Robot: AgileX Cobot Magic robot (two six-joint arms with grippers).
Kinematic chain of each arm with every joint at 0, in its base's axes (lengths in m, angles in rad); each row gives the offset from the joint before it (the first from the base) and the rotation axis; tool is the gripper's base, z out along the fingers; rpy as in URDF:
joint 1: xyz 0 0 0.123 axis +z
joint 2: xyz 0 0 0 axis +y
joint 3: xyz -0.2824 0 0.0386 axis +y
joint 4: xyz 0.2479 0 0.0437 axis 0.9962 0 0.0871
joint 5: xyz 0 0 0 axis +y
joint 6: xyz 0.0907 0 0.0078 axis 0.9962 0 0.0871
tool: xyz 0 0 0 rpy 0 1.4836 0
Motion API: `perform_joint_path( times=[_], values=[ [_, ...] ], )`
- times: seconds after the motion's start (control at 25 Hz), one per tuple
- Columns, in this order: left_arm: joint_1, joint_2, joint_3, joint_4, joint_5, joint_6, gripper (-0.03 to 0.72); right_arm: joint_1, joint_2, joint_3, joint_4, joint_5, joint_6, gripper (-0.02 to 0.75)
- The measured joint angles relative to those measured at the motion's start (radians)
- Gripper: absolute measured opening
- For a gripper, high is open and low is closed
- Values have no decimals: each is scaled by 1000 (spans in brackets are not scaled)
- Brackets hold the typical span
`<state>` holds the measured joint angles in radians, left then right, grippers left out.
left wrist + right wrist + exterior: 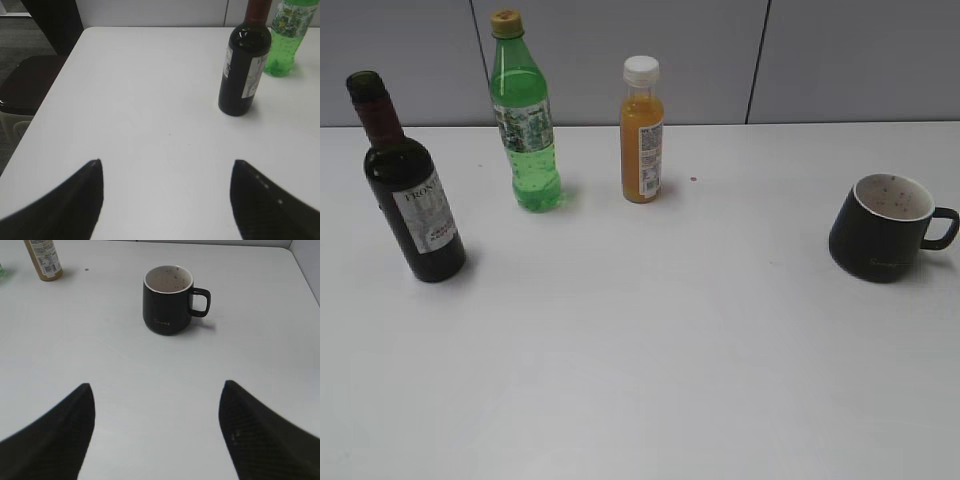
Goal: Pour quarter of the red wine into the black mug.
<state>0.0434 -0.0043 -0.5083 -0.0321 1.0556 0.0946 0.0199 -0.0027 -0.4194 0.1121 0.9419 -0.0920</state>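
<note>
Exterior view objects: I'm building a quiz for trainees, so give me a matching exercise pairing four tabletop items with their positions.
Things:
1. wine bottle
2. green bottle
3. juice bottle
4. black mug

Places:
A. far right
B. rear, just left of centre
C. far left
D. rear, around centre

Pairs: 1-C, 2-B, 3-D, 4-A

Red wine point(411, 190) upright far left, black mug point(880, 227) upright right

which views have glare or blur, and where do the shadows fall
Exterior view: soft overall, wine bottle leaning from lens distortion, faint shadows to the right. Left wrist view: glare on the bottle's shoulder. Right wrist view: black mug sharp, short shadow under its handle.
</note>
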Motion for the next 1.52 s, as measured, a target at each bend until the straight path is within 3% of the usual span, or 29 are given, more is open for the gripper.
perform_joint_path(
  times=[0.68, 1.32, 1.52],
  values=[
    [0, 0, 0, 0, 0, 0, 589, 0, 0, -15, 0, -37, 0, 585],
    [0, 0, 0, 0, 0, 0, 589, 0, 371, -26, 9, -670, -1, 585],
    [0, 0, 0, 0, 0, 0, 589, 0, 524, 57, 8, -951, -3, 585]
  ],
)
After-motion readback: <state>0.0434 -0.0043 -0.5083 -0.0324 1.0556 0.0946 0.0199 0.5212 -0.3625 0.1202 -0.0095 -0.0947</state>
